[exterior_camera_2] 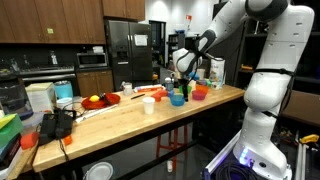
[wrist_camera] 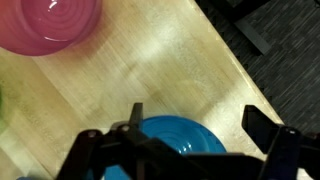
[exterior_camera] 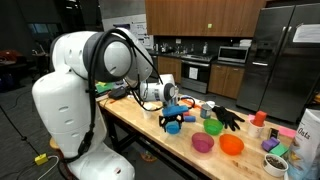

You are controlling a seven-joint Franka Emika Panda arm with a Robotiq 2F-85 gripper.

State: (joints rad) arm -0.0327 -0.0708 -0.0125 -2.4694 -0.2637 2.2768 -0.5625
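My gripper (wrist_camera: 200,118) is open, its two black fingers spread wide. It hovers just above a blue bowl (wrist_camera: 182,136) that sits on the wooden table (wrist_camera: 150,70). The bowl lies under the left finger and the gap between the fingers, and the right finger is clear of it. In both exterior views the gripper (exterior_camera: 172,108) (exterior_camera_2: 180,84) points down over the blue bowl (exterior_camera: 174,126) (exterior_camera_2: 178,99), close to the table's edge. A pink bowl (wrist_camera: 45,20) is at the top left of the wrist view.
A green bowl (exterior_camera: 213,127), a purple bowl (exterior_camera: 202,143), an orange bowl (exterior_camera: 232,146) and a black glove (exterior_camera: 228,118) lie beside the blue bowl. A white cup (exterior_camera_2: 149,104) and a red plate (exterior_camera_2: 100,100) stand further along. The table edge (wrist_camera: 235,60) drops to dark floor.
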